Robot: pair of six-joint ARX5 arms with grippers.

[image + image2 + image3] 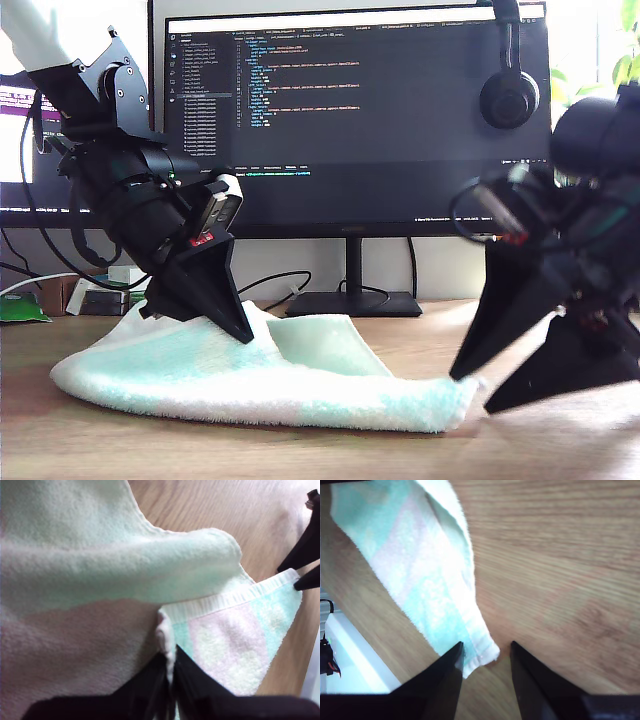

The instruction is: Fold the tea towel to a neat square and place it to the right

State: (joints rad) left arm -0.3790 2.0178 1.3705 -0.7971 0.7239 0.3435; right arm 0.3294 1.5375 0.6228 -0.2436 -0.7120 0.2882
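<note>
Tea towel [250, 385] is lying partly folded on the desk [560, 440], long axis running across the exterior view, low in the middle. My first gripper [170, 672] is pinching a towel edge, jaws closed on the cloth, arm angling down from the exterior view's left. My second gripper [486, 657] is sitting with jaws apart at the towel's far corner on the exterior view's right, corner lying between them, one finger [451, 672] just touching it, nothing gripped yet, so it looks nearer the free end
</note>
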